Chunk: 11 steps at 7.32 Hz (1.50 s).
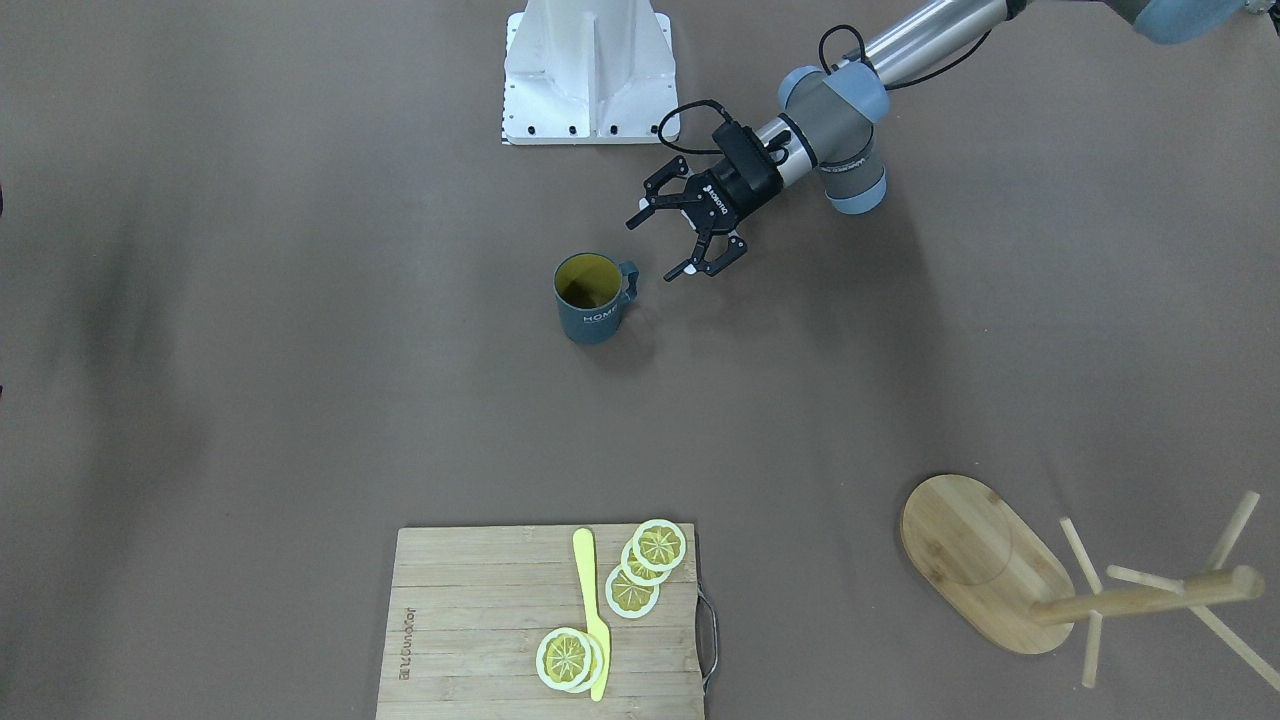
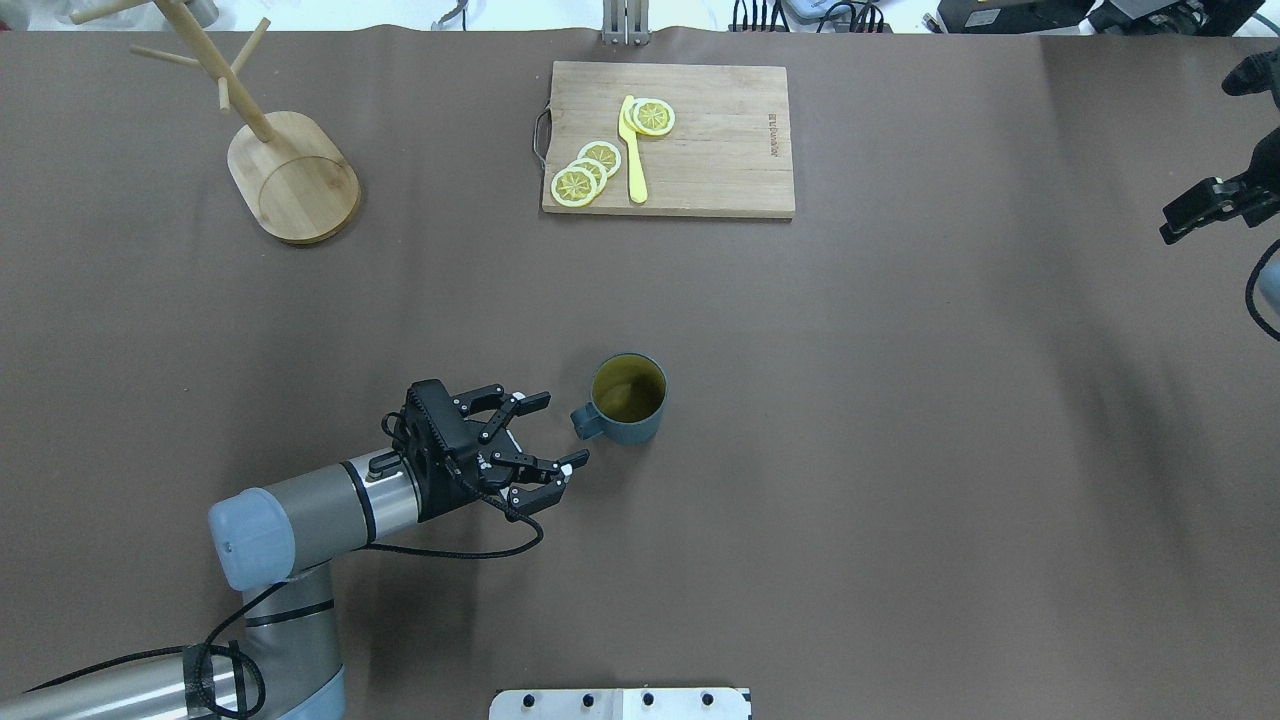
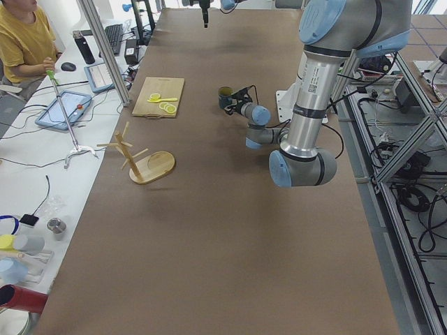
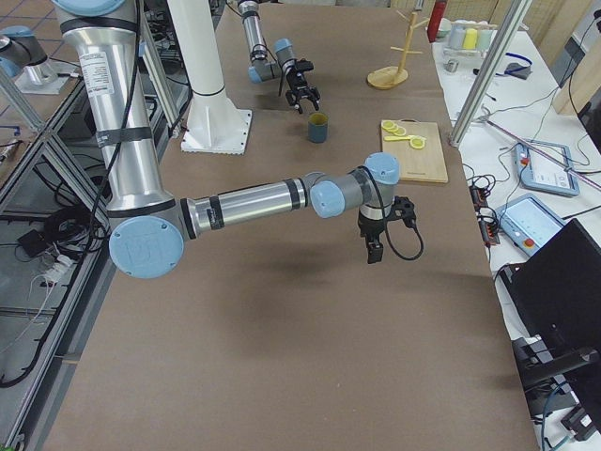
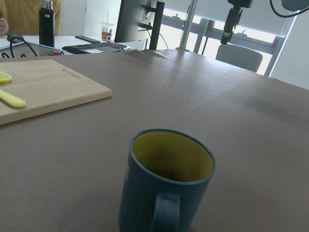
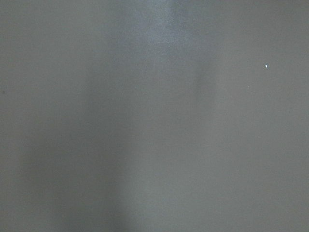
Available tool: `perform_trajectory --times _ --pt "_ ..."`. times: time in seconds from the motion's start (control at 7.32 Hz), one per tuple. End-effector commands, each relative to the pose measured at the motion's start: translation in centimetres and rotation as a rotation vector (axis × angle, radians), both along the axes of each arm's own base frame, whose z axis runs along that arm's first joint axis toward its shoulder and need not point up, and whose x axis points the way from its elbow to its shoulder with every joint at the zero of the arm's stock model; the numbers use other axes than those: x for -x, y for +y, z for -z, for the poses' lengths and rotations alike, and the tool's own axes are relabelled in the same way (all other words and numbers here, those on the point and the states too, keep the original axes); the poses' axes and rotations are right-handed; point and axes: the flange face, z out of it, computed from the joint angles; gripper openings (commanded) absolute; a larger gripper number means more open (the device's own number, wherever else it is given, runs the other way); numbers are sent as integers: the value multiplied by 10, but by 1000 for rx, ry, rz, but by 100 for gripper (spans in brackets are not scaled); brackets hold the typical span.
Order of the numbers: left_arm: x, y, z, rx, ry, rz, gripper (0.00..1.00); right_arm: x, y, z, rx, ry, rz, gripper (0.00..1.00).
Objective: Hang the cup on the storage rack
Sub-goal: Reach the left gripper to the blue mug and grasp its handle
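The cup (image 2: 628, 400), a dark slate-blue mug with a yellow-green inside, stands upright mid-table, its handle turned toward my left gripper (image 2: 560, 430). That gripper is open and empty, lying low just short of the handle, apart from it. In the front view the cup (image 1: 590, 300) sits left of the left gripper (image 1: 655, 245). The left wrist view shows the cup (image 5: 164, 188) close, handle nearest. The storage rack (image 2: 293, 175), a bamboo mug tree, stands at the far left corner, no mug on it. My right gripper (image 2: 1175, 228) hangs at the right edge, fingers apart, empty.
A wooden cutting board (image 2: 668, 140) at the far middle carries lemon slices (image 2: 585, 175) and a yellow knife (image 2: 632, 150). The white robot base (image 1: 590, 75) stands behind the cup. An operator (image 3: 24, 42) sits beyond the table's far side.
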Motion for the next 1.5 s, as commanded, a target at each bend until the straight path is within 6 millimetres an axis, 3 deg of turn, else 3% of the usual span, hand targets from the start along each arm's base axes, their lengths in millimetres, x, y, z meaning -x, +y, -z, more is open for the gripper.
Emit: perform_trajectory --times 0.0,0.68,0.96,1.37 --pt "-7 -3 9 -12 -24 9 80 0 1 -3 3 2 1 100" --pt "-9 -10 -3 -5 -52 18 69 -3 10 -17 -15 -8 -3 100" --pt "-11 -11 -8 -2 -62 18 59 -3 10 -18 -15 -9 -1 100" --pt "-13 -9 -5 -2 -57 17 58 -3 10 -17 -16 -9 -1 100"
